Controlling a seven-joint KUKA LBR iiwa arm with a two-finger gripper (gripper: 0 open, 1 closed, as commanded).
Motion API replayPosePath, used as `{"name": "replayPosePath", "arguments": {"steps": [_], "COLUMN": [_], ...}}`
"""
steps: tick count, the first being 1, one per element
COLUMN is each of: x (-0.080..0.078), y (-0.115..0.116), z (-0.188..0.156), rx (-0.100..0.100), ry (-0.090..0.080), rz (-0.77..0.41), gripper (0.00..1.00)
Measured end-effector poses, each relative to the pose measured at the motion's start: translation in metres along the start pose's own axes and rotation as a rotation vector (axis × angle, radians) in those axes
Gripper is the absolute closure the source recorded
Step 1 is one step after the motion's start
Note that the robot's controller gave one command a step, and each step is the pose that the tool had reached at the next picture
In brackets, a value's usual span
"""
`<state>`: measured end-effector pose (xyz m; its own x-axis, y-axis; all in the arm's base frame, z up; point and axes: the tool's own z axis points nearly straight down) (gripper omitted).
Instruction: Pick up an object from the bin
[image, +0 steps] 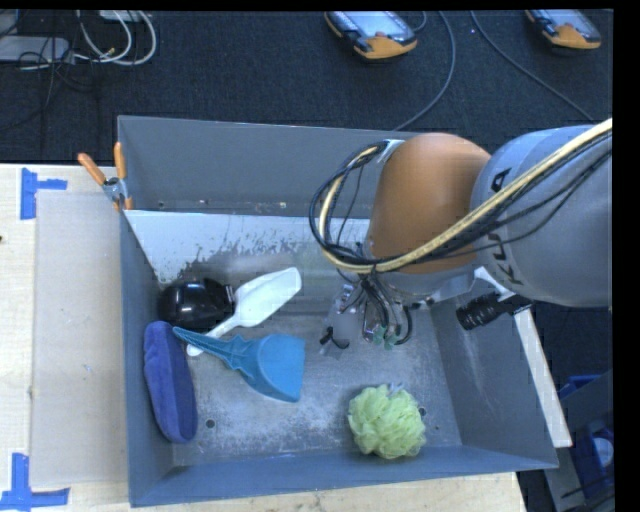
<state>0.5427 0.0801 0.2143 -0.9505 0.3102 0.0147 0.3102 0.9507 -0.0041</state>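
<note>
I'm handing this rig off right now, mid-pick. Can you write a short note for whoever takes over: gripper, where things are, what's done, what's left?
Gripper: down inside the bin, over bare floor near the middle; open or shut cannot be told.
Things: blue scoop is nearest, just left of the gripper. White spoon is further back and left, beside a black rounded thing. Dark blue roll lies along the left wall. Green fluffy ball sits by the front wall.
Done: nothing lifted; all five lie on the floor.
Left: grasp one thing and lift it out.
</note>
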Motion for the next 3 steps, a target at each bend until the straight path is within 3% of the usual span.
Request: {"name": "replayPosePath", "arguments": {"steps": [1, 2, 3], "x": [0.001, -0.02, 0.024], "y": [-0.001, 0.061, 0.148], "z": [0.004, 0.096, 0.142], "rx": [0.004, 0.004, 0.015], "ry": [0.007, 0.012, 0.032], "rz": [-0.002, -0.272, -0.486], "gripper": [0.0, 0.0, 0.0]}}
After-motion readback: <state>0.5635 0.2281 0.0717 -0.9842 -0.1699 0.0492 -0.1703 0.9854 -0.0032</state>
